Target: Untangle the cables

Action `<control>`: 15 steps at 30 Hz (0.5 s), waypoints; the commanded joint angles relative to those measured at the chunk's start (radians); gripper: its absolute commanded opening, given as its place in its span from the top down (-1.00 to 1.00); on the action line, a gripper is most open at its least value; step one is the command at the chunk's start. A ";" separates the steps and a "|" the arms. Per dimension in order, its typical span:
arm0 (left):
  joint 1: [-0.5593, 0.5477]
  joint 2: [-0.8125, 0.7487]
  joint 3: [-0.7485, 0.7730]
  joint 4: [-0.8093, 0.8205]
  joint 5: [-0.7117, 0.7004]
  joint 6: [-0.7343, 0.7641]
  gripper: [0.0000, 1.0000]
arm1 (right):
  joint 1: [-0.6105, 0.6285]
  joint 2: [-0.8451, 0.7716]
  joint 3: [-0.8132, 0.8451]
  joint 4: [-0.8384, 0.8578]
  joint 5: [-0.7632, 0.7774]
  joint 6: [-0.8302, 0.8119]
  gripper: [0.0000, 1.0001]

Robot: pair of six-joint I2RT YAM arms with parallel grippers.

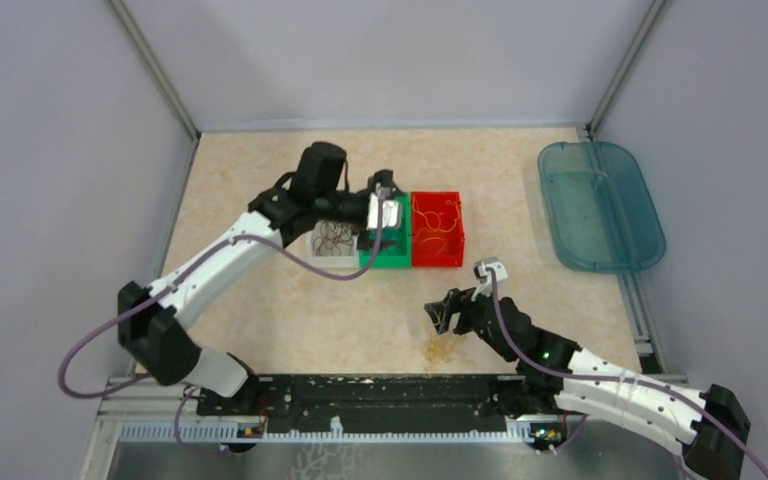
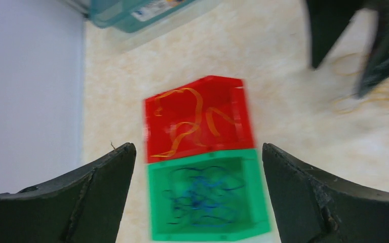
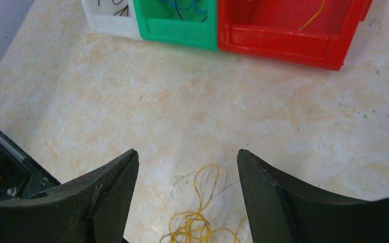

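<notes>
Right gripper (image 3: 186,157): I read it as wide open and holding nothing, above the worktop (image 3: 106,101) near the arm bases. A loose tangle of yellow cables (image 3: 195,225) lies on the worktop between its fingers in the wrist view; I cannot tell whether they touch.

Farther out, three bins stand side by side:
- white bin (image 1: 332,243), holding dark cables (image 1: 336,238)
- green bin (image 2: 210,234), holding blue cables (image 2: 200,195)
- red bin (image 2: 233,96), holding orange cables (image 2: 211,123)

Left gripper (image 2: 197,149): it hovers over the green bin, wide open and empty.

A teal tray (image 1: 610,225) lies at the far right.
</notes>
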 commanded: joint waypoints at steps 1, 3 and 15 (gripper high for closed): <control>-0.025 -0.173 -0.251 0.191 0.160 -0.434 -0.98 | 0.007 0.138 0.139 0.132 0.040 -0.021 -0.41; -0.034 -0.240 -0.345 0.273 0.166 -0.581 -0.97 | 0.007 0.212 0.180 0.152 0.056 -0.031 -0.40; -0.068 -0.404 -0.656 0.578 0.112 -0.897 -0.92 | 0.007 0.398 0.394 0.378 0.098 -0.043 -0.40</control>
